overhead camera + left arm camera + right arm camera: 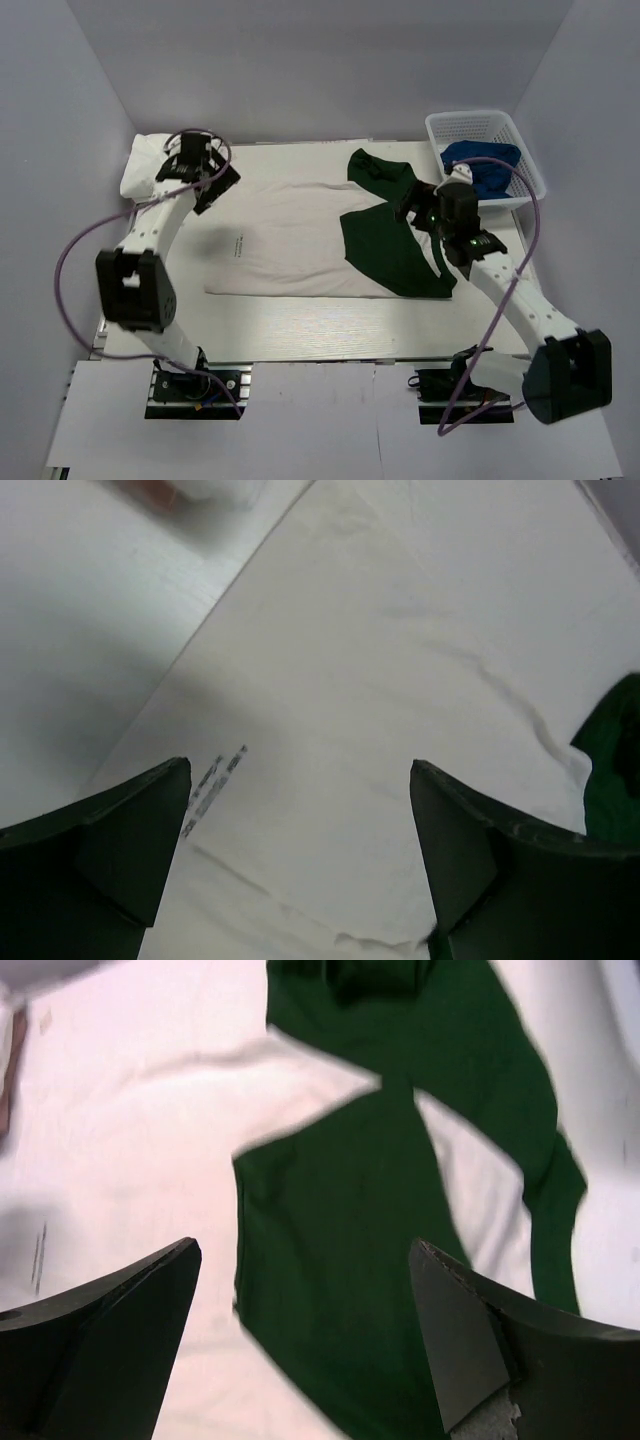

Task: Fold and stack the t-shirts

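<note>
The table [300, 325] carried one t-shirt [290, 245] spread flat across its middle. The white body lay toward the left edge and the dark green parts were turned over toward the right.

At the far right corner stood a white basket [480, 120] holding blue cloth [485, 165]. At the far left corner lay a folded white bundle [138, 170], by its look a shirt already done.

My left gripper [298, 772] hung over the white cloth near the table's far left corner, fingers spread wide and holding nothing. My right gripper [305, 1250] hung over the green panel [330, 1260], spread just as wide and just as empty. A small printed graphic [238, 243] marked the white cloth toward the left edge.

I judged the shirt light, thin and limp. It would sag from any pinch, its layers would slide over one another, and nothing about it was fragile. The places to take hold seemed to be its edges. With one corner of hem or shoulder in each of my grippers, pinched through every layer, the fold would travel evenly. A grip in the middle would likely only bunch the cloth.
</note>
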Controlling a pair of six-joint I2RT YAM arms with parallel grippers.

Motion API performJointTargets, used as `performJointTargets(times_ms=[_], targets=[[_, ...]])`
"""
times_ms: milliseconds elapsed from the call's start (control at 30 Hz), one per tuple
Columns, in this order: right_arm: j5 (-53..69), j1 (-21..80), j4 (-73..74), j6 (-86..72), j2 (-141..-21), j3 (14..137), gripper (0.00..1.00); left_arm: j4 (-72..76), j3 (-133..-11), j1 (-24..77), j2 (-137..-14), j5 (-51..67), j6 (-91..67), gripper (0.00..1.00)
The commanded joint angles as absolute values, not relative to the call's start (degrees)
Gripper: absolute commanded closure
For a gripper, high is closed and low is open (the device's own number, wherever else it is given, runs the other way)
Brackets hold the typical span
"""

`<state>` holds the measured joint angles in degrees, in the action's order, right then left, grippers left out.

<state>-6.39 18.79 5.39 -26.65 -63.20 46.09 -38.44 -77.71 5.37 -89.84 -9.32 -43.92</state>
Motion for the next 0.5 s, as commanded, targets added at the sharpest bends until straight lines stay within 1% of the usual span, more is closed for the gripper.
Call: performJointTargets(times_ms=[0, 33, 67, 133, 167, 200, 233, 267, 333, 367, 400, 467], targets=[[-11.76, 18.46, -5.25, -23.46, -69.94, 53.34, 0.1, -41.82, -90.4, 5.1, -100.34, -15.54, -41.4, 0.0], [-12.21, 18.2, -5.62, -23.81, -74.92, 54.48, 0.1, -42.53, -93.48, 5.1, -103.42, -16.43, -40.0, 0.02], [-12.74, 18.28, -6.93, -23.56, -76.62, 57.97, 0.1, -43.93, -100.56, 5.97, -109.36, -18.35, -39.21, 0.02], [-13.45, 17.76, -6.68, -21.2, -81.7, 60.89, 0.1, -48.14, -108.33, 6.5, -115.46, -19.77, -37.28, 0.03], [-14.14, 17.75, -6.07, -21.09, -85.22, 65.69, 0.1, -48.16, -114.29, 6.5, -118.19, -19.78, -36.74, 0.05], [-14.41, 17.67, -3.54, -21.53, -88.56, 67.57, 0.1, -49.03, -117.13, 6.5, -123.35, -19.78, -36.74, 0.06], [-14.85, 17.06, -0.64, -21.53, -90.33, 71.59, 0.1, -50.7, -119.86, 6.5, -125.83, -19.78, -36.74, 0.06], [-15.46, 16.96, -0.09, -21.62, -94.79, 73.46, 0.1, -51.32, -124.93, 5.89, -128.03, -20.99, -36.74, 0.08], [-16.26, 16.26, 4.9, -21.97, -97.28, 78.99, 0.1, -51.33, -128.48, 5.89, -133.21, -21.53, -35.78, 0.1], [-16.96, 16.17, 5.27, -21.89, -98.25, 79.8, 0.1, -50.72, -130.67, 5.89, -134.37, -21.53, -35.77, 0.1], [-17.4, 15.91, 6.06, -21.71, -101.22, 82.15, 0.1, -49.67, -130.69, 5.89, -135.17, -20.84, -34.9, 0.1], [-19.06, 15.56, 6.76, -21.01, -103.43, 83.31, 0.1, -45.82, -129.21, 5.89, -136.49, -19.6, -34.37, 0.1]])
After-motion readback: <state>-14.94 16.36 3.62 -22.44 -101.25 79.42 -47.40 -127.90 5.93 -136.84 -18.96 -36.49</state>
